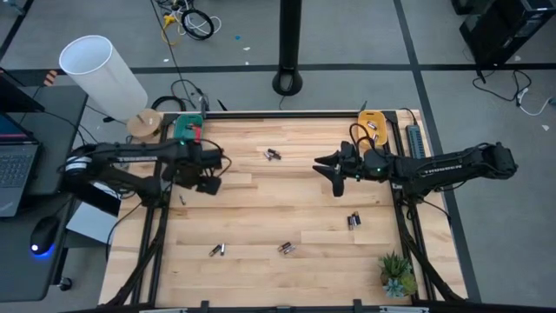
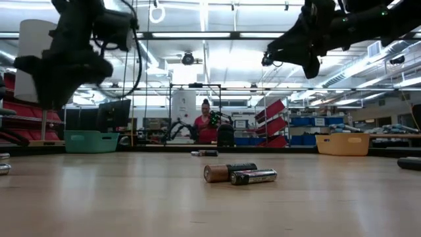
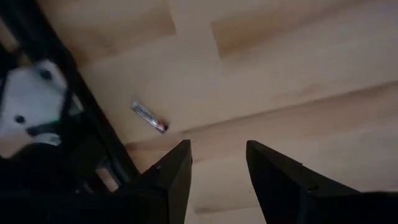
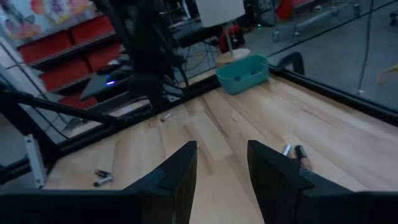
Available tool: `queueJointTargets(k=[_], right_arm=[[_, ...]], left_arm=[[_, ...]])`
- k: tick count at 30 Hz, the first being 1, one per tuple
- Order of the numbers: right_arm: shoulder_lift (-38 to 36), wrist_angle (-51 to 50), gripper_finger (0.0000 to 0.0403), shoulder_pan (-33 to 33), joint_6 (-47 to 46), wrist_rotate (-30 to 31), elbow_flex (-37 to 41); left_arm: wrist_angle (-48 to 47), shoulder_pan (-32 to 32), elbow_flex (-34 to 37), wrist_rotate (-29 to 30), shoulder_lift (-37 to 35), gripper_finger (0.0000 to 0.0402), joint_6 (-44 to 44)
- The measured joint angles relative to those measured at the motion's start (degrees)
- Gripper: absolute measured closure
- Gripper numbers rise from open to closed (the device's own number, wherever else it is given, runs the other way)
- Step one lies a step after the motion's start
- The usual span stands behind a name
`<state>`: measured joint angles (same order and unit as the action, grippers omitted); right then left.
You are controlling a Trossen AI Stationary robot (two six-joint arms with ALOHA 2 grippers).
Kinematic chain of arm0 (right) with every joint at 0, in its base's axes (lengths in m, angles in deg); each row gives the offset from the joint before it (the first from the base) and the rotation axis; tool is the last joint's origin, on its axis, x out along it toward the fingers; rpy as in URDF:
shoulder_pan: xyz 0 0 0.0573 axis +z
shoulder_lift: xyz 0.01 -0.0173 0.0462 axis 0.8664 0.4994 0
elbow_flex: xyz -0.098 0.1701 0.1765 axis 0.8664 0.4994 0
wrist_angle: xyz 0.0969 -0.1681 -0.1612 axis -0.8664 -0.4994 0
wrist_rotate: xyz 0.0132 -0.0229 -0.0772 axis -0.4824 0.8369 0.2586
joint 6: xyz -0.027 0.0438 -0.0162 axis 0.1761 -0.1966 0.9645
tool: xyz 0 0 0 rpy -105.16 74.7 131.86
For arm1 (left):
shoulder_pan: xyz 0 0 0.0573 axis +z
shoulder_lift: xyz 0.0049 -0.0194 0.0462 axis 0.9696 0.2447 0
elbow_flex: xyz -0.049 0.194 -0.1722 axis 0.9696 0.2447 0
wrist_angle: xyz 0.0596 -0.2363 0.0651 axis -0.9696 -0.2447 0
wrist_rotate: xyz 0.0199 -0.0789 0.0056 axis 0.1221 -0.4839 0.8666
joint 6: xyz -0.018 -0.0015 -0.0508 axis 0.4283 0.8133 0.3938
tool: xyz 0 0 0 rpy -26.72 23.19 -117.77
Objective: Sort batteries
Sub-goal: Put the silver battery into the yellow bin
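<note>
Overhead camera stares straight down on the pale wooden plank table point(image 1: 278, 209). The low one sits at tabletop level, facing the room. Left wrist camera hangs close above the planks; right wrist looks across, sharing the small teal plastic tray point(image 4: 244, 73) with overhead.

On the desk point(image 1: 261, 217), seen from above, a group of three batteries point(image 1: 273, 155) is placed at 12 o'clock from the centre. One pair point(image 1: 354, 220) is found at 4 o'clock, a second pair point(image 1: 286, 249) at 6 o'clock, a third pair point(image 1: 216, 250) at 7 o'clock. A single cell point(image 1: 182, 199) is laid at 9 o'clock, just beside the left tool point(image 1: 208, 178). The right tool point(image 1: 334, 169) is held at 2 o'clock.
</note>
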<state>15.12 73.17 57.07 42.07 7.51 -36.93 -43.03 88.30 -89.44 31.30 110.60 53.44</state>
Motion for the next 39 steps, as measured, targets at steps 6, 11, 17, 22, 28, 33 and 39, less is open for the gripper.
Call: queueJointTargets(k=[6, 11, 17, 22, 28, 33, 39], right_arm=[[0.0, 0.2, 0.0253, 1.7, -0.1, -0.2, 0.0], [0.0, 0.2, 0.0253, 2.5, -0.2, 0.0, 0.0], [0.0, 0.2, 0.0253, 2.5, -0.2, 0.3, 0.0], [0.0, 0.2, 0.0253, 2.5, -0.2, 0.3, 0.0], [0.0, 0.7, 0.0253, 1.2, 0.0, 0.3, 0.0], [0.0, 2.4, 0.0253, 0.6, -0.1, 0.3, 0.0], [0.0, 2.8, 0.0253, 1.8, -1.5, 0.3, 0.0]], left_arm=[[-0.4, -2.0, 5.9, -6.1, 4.3, 0.0237, -2.0], [1.0, -2.0, 8.7, -6.8, 4.8, 0.0237, -2.0], [1.6, -1.1, 8.7, -6.6, 4.8, 0.0237, -2.0], [0.9, -1.6, 8.1, -7.7, 5.8, 0.0245, -6.5], [0.2, -4.6, 1.5, -8.7, 12.2, 0.0271, -12.6], [-0.6, -5.0, -3.0, -5.8, 20.4, 0.0274, -16.5], [-3.2, -5.0, -3.2, -6.7, 30.4, 0.0264, -25.0]])
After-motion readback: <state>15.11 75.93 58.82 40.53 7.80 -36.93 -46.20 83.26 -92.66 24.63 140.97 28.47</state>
